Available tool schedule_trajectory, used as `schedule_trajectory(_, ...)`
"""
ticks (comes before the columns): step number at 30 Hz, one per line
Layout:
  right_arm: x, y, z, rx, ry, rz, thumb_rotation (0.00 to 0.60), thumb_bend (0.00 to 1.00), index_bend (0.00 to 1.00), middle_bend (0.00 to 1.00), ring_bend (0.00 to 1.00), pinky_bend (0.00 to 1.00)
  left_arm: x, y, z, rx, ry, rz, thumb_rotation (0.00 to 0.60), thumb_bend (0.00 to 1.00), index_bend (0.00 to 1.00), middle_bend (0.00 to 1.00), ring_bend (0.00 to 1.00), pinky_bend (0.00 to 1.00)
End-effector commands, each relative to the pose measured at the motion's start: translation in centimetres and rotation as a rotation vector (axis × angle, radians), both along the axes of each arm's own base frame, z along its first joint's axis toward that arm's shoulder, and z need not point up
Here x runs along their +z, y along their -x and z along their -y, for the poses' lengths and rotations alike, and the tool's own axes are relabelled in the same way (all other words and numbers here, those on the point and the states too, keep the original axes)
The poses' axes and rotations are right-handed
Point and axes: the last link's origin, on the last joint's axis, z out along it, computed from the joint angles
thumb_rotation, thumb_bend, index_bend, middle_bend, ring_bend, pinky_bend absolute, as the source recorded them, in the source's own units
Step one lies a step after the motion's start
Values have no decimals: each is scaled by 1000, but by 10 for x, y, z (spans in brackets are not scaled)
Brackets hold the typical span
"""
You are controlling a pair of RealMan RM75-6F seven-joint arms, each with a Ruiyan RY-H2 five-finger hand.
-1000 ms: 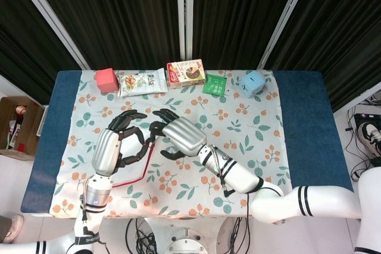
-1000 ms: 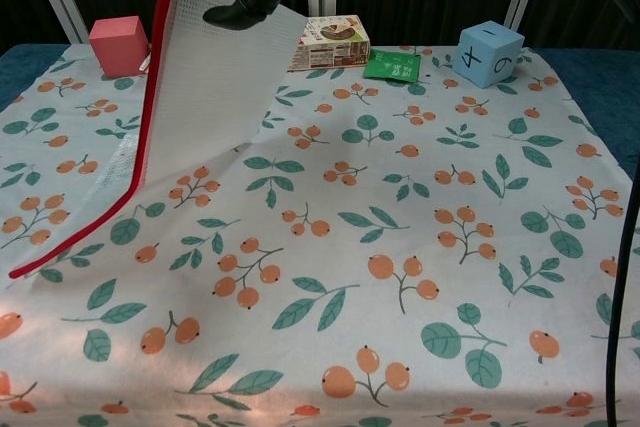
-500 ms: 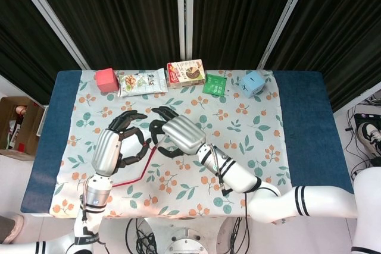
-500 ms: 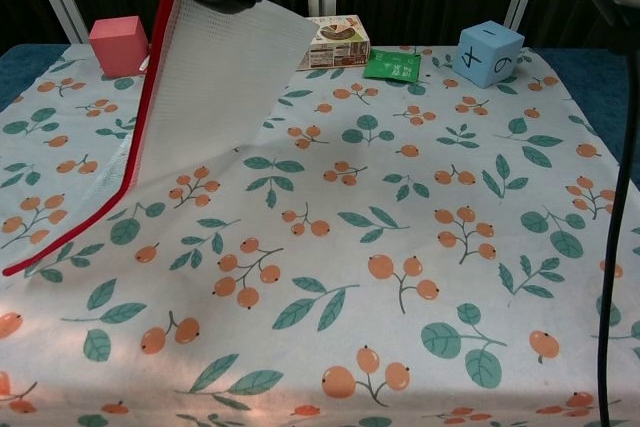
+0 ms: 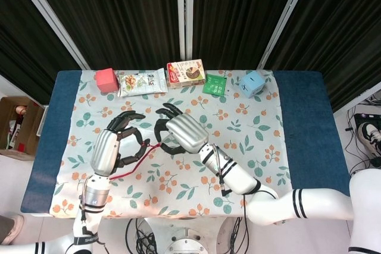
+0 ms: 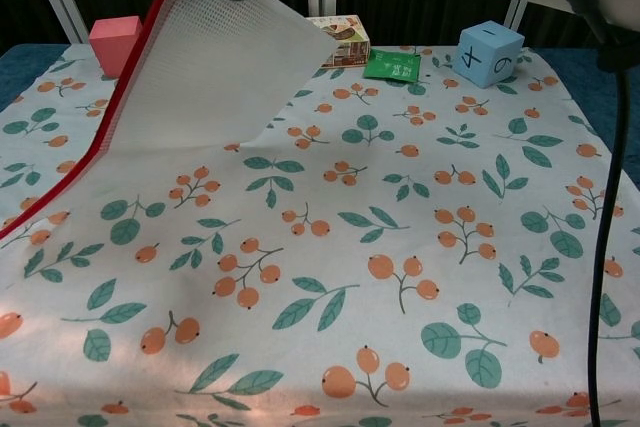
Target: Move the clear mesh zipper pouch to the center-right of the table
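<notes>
Floral cloth covers the surface; the pouch hangs lifted over its left-centre, right hand fingers pinching its top edge. Left hand fingers curl alongside, contact unclear. The thin pinch could slip during carrying

You can read a "4" on one face of the blue cube and a "6" on another; print on the box and packets is illegible.
</notes>
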Motion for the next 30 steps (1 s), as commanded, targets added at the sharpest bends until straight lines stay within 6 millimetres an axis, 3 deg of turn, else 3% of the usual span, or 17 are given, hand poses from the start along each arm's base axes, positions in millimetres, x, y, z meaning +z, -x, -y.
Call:
schedule_trajectory(1, 10, 6, -1, -33, 4, 20, 600, 649, 846, 450, 159, 78, -3, 2, 0, 5, 35, 23, 600, 362, 685, 262, 181, 237)
schedule_trajectory(10, 33, 12, 0, -113, 26, 24, 600, 667, 855, 453, 164, 87, -12, 4, -2, 8, 41, 15, 600, 361, 685, 263, 181, 237)
schedule_trajectory(30, 46, 5, -3, -148, 29, 60, 600, 686, 870, 454, 169, 87, -20, 5, -6, 25, 22, -5, 600, 361, 687, 264, 181, 237)
